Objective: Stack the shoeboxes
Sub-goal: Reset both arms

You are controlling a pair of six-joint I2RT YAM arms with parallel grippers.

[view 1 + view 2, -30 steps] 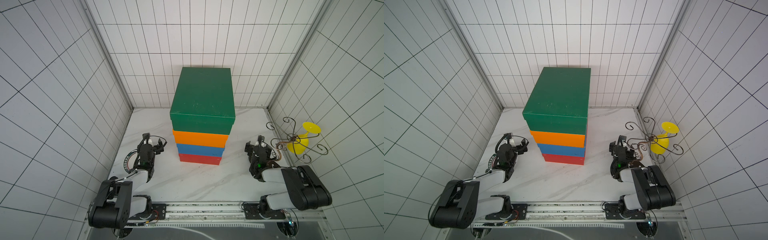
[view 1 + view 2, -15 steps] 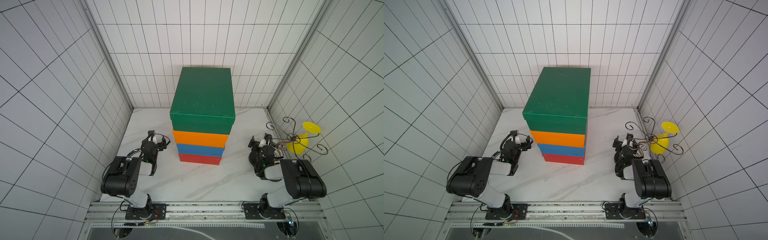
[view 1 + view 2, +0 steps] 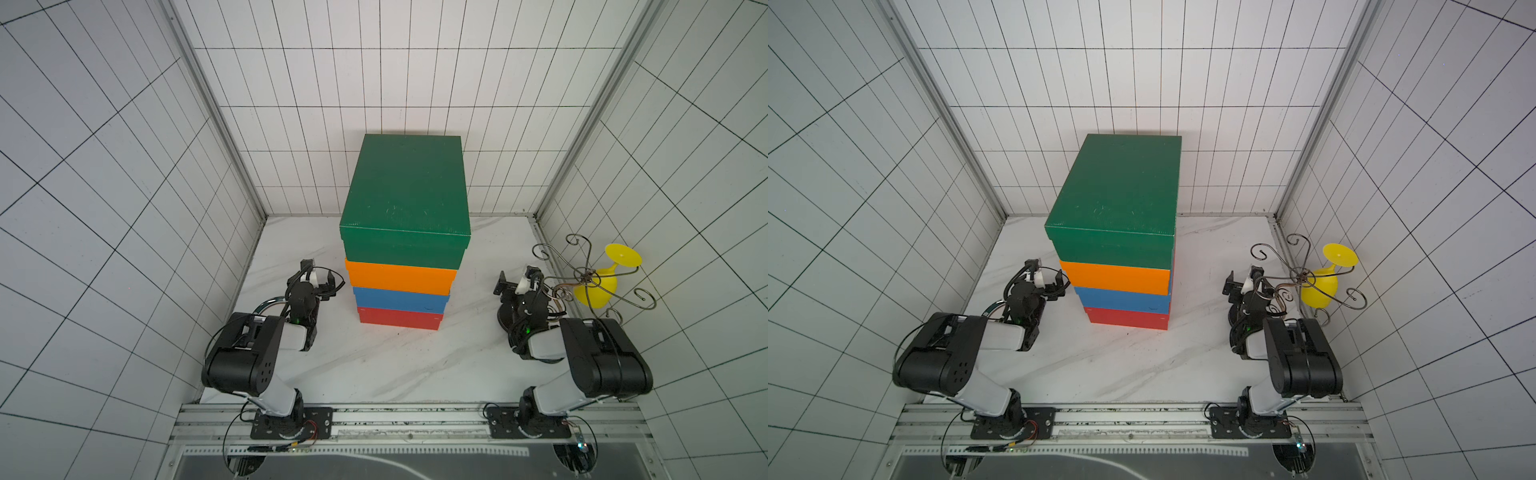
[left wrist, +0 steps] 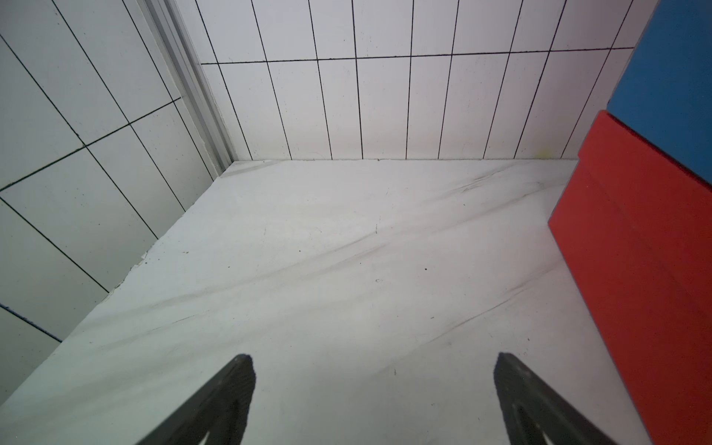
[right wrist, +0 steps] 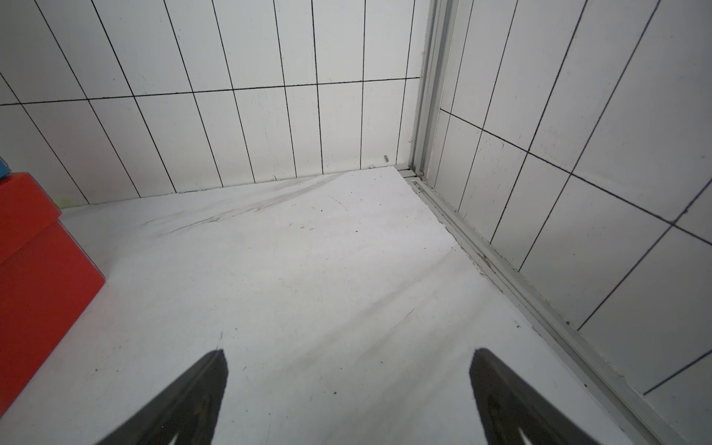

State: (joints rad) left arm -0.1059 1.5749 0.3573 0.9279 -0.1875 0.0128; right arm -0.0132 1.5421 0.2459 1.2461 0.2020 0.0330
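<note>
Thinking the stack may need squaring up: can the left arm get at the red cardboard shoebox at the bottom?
Probably yes. The open left claw sits beside the red cardboard shoebox, apart from it, with only bare marble tabletop between them; nothing appears to block its side.

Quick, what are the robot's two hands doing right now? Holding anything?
Left hand: open, holding nothing.
Right hand: open, holding nothing.
</note>
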